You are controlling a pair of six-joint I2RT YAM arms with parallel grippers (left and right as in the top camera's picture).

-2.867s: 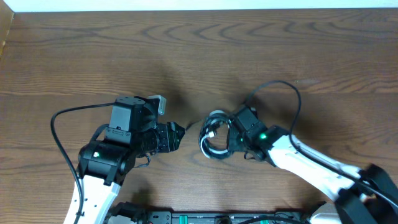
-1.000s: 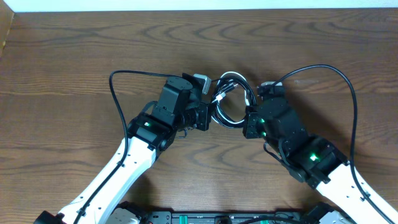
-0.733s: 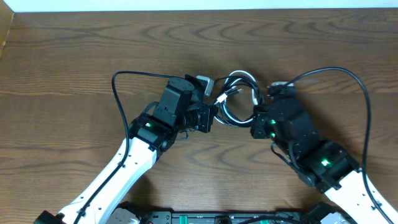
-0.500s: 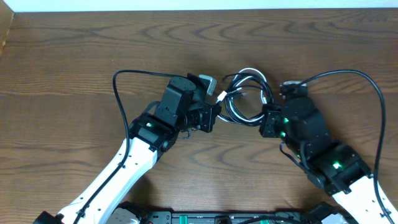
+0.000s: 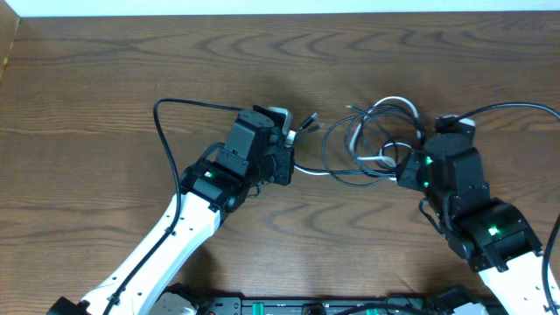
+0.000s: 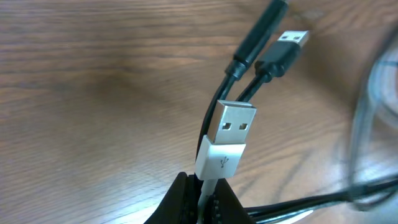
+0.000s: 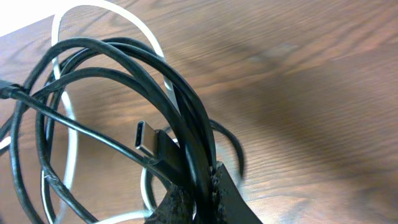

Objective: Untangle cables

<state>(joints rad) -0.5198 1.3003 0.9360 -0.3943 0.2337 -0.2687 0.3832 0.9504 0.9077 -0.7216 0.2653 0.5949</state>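
Observation:
The cables (image 5: 372, 131) are a tangle of black loops with one white cable (image 5: 392, 103), hanging between my two grippers at mid-table. My left gripper (image 5: 293, 159) is shut on the white cable just below its USB plug (image 6: 227, 140), with two black plug ends (image 6: 283, 45) sticking up behind it. Black strands run taut from there toward the right. My right gripper (image 5: 402, 168) is shut on a bunch of black strands (image 7: 186, 118) in the loops. A small flat black plug (image 7: 148, 138) sticks out beside its fingers (image 7: 224, 199).
The wooden table (image 5: 105, 79) spreads all round the arms. Each arm's own thick black lead arcs over it, one at the left (image 5: 166, 131) and one at the right (image 5: 516, 109). A pale wall edge (image 5: 262, 7) runs along the far side.
My right gripper has pulled the bundle to the right, stretching the coil into wider loose loops. The left gripper has moved to the right and closed on the white plug end.

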